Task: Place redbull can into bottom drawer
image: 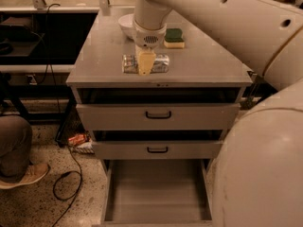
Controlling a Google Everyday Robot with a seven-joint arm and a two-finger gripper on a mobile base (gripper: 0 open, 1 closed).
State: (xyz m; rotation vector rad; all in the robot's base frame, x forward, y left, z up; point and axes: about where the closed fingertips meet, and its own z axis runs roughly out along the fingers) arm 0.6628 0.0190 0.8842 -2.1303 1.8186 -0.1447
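Note:
The redbull can (160, 64), slim and silver, is held on its side in my gripper above the front part of the grey cabinet top (99, 56). My gripper (145, 64) comes straight down from above onto the can's middle, its tan fingers (145, 60) across the can. The bottom drawer (156, 193) is pulled out below, a wide shallow grey tray with nothing in it. My large white arm fills the right side of the view.
A white bowl (127, 25) and a green-and-yellow sponge (173, 38) sit behind the can. Two upper drawers with black handles (158, 115) are partly out. A person's leg and shoe (19, 160) and a black cable (68, 183) are on the floor at left.

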